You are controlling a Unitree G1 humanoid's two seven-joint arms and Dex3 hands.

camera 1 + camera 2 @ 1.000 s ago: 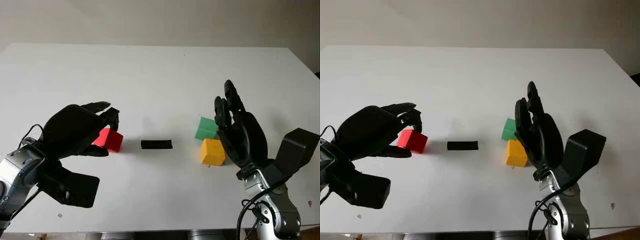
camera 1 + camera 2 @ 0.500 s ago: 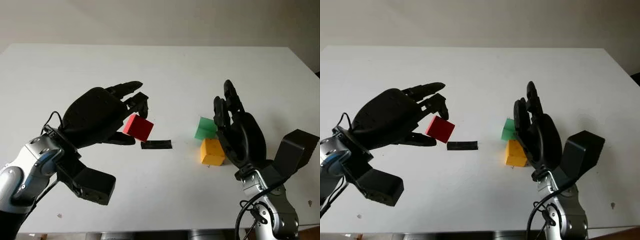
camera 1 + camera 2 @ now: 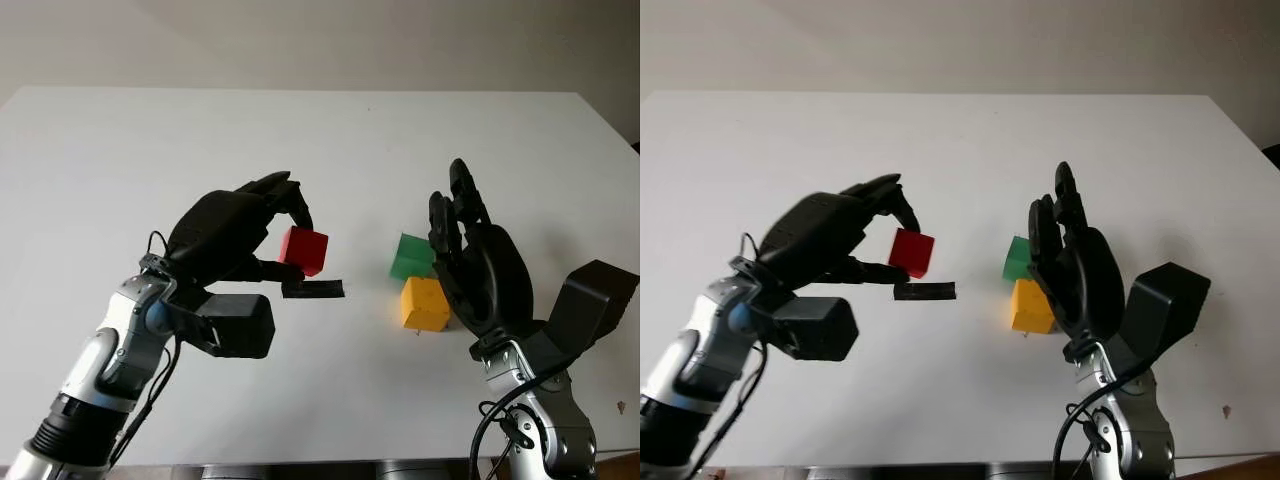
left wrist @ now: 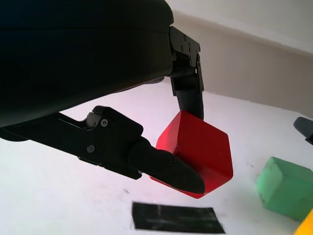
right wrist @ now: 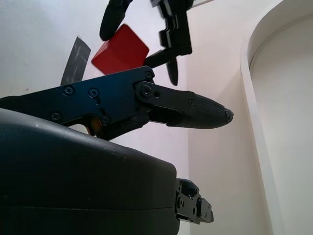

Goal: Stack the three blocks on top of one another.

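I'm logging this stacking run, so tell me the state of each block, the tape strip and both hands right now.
red block: pinched in the left hand, lifted off the table, tilted.
green block: on the table, unstacked.
yellow block: on the table, just in front of the green block, unstacked.
black tape strip: flat on the table, below the red block.
left hand: shut on the red block.
right hand: open, beside the green and yellow blocks.
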